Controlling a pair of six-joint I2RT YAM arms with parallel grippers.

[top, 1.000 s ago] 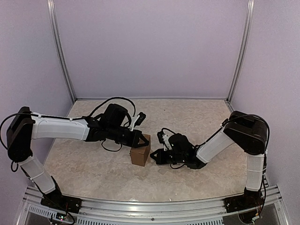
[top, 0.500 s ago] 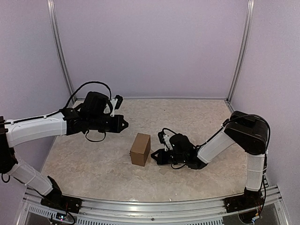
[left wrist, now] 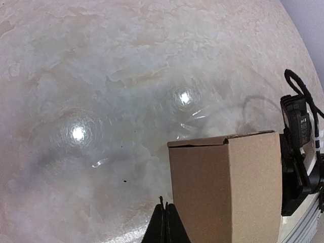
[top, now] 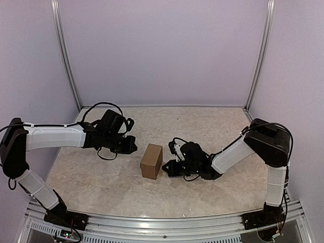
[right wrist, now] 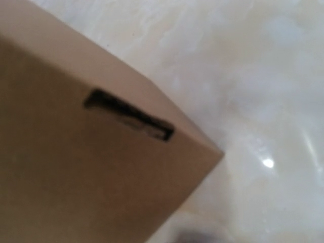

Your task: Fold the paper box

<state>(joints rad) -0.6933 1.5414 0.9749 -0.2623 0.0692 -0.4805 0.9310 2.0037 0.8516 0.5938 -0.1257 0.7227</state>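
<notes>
The paper box [top: 152,161] stands on the table as a closed brown cube, its top flap tucked in. My left gripper [top: 134,147] is shut and empty, a short way off the box's left side. In the left wrist view its joined fingertips [left wrist: 165,210] point at the table just left of the paper box [left wrist: 228,187]. My right gripper [top: 165,168] lies low against the box's right side, shut; whether it touches the box I cannot tell. The right wrist view is filled by a blurred box wall [right wrist: 76,167] with a dark slot [right wrist: 129,115]; its own fingers are hidden.
The marbled tabletop [top: 202,126] is ringed by lilac walls with metal posts [top: 66,55]. An aluminium rail [top: 162,225] runs along the near edge. The right arm's black body [left wrist: 298,162] shows behind the box in the left wrist view.
The left gripper left the box's top, swung back and left, then returned to stop short of the box's left side. The right arm and the box have hardly moved.
</notes>
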